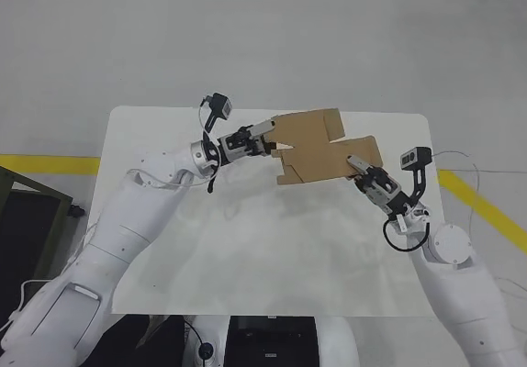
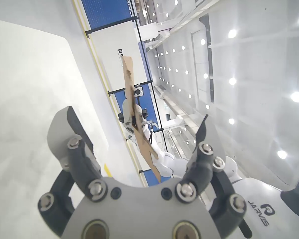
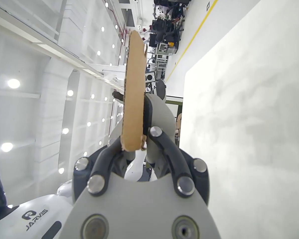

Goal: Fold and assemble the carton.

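A flat brown carton [image 1: 314,147] hangs above the far middle of the white table [image 1: 245,257]. My right gripper [image 1: 355,167] holds its right edge; in the right wrist view the carton [image 3: 134,88] runs edge-on between the fingers of that gripper [image 3: 135,125], which is shut on it. My left gripper [image 1: 271,142] is at the carton's left edge. In the left wrist view this gripper [image 2: 137,115] is wide open, and the carton [image 2: 132,93] passes edge-on between its fingers [image 2: 73,125] without touching them.
A dark green frame [image 1: 16,211] stands on the floor to the left of the table. A yellow line [image 1: 484,206] crosses the floor on both sides. The table's near half is bare white surface.
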Available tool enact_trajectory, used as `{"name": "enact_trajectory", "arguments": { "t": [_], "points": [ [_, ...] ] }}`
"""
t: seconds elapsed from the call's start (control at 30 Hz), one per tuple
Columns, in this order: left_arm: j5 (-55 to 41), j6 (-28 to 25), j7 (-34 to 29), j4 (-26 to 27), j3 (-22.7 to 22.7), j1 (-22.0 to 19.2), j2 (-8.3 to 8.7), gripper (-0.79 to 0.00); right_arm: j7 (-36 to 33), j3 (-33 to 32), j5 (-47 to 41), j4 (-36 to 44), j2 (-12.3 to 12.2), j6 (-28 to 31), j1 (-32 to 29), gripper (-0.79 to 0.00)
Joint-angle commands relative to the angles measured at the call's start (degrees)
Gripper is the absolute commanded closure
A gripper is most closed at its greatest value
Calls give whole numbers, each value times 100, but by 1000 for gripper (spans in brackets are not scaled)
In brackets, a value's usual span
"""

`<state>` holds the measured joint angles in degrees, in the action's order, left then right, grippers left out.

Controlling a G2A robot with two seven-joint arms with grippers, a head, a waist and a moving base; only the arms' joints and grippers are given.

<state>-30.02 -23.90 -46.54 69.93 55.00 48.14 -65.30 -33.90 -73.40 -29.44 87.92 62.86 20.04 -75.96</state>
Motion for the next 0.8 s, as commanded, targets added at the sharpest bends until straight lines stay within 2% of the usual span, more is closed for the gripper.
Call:
{"name": "enact_trajectory", "arguments": {
  "t": [0.0,0.33,0.47,0.5,0.53,0.7,0.77],
  "points": [
    [59,26,20,-25,-28,-35,-22,-785,43,11,39,1,8,-26,-2,0],
    [28,80,-205,-246,-76,-169,-112,-770,62,-9,308,39,25,-144,-34,0],
    [32,111,-342,-324,-83,-206,-138,-628,53,-11,344,13,36,-197,-12,0],
    [54,109,-368,-339,-80,-221,-142,-563,50,-11,344,5,39,-212,-4,0],
    [85,112,-392,-355,-82,-233,-147,-533,43,-13,354,-7,41,-234,6,0],
    [154,124,-411,-416,-74,-287,-177,-391,7,-21,370,-25,52,-289,34,0],
    [183,124,-417,-436,-71,-303,-188,-382,-3,-25,370,-25,57,-309,36,0]
  ]
}}
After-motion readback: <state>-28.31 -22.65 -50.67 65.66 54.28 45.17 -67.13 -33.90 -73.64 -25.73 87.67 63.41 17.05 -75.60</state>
